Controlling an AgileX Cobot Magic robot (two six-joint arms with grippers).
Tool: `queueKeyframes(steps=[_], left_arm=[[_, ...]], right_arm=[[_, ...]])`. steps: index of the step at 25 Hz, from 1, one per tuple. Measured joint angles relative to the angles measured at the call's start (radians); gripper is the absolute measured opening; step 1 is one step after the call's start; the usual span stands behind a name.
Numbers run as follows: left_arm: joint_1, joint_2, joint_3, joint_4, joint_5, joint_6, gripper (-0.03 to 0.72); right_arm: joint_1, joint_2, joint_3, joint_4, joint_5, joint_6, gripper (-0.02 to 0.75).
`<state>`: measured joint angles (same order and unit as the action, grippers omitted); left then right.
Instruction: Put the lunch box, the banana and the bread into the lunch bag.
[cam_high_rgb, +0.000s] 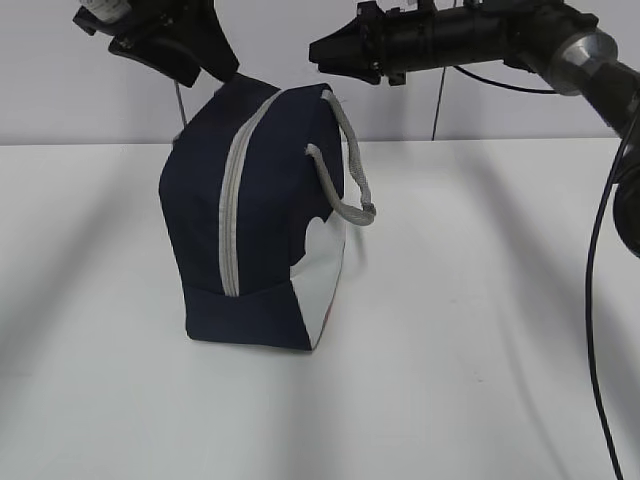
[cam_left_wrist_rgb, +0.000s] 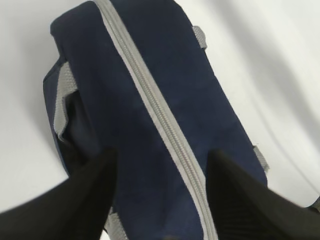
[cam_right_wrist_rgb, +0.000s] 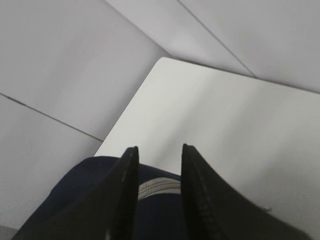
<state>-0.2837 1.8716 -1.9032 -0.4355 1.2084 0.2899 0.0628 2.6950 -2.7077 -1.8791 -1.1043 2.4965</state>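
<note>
The navy-blue lunch bag (cam_high_rgb: 260, 220) stands upright on the white table (cam_high_rgb: 480, 330), its grey zipper (cam_high_rgb: 232, 190) shut and a grey strap handle (cam_high_rgb: 350, 165) hanging on its right side. My left gripper (cam_high_rgb: 210, 72) is open and empty just above the bag's top left; in the left wrist view (cam_left_wrist_rgb: 162, 151) its fingers straddle the bag (cam_left_wrist_rgb: 195, 85) and zipper (cam_left_wrist_rgb: 150, 95). My right gripper (cam_high_rgb: 314, 48) is open and empty above the bag's top right; the right wrist view (cam_right_wrist_rgb: 159, 147) shows it over the bag's end (cam_right_wrist_rgb: 75, 195). The lunch box, banana and bread are out of view.
A grey wall (cam_high_rgb: 300, 110) runs behind the table's back edge. Black cables (cam_high_rgb: 600, 300) hang down at the right side. The bag's white side panel (cam_high_rgb: 325, 270) faces right.
</note>
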Motion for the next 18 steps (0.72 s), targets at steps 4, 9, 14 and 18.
queueKeyframes(steps=[4, 9, 14, 18], left_arm=[[0.0, 0.0, 0.0, 0.051, 0.022, -0.015, 0.403], [0.0, 0.0, 0.0, 0.097, 0.033, -0.052, 0.403], [0.0, 0.0, 0.0, 0.103, 0.034, -0.077, 0.402], [0.0, -0.009, 0.027, 0.103, 0.033, -0.096, 0.396]], right_arm=[[-0.014, -0.014, 0.0, 0.0, -0.054, 0.009, 0.214], [-0.058, -0.132, 0.112, 0.0, -0.095, 0.015, 0.214], [-0.085, -0.327, 0.396, 0.0, -0.054, -0.017, 0.214], [-0.085, -0.478, 0.637, 0.0, 0.03, -0.064, 0.214]])
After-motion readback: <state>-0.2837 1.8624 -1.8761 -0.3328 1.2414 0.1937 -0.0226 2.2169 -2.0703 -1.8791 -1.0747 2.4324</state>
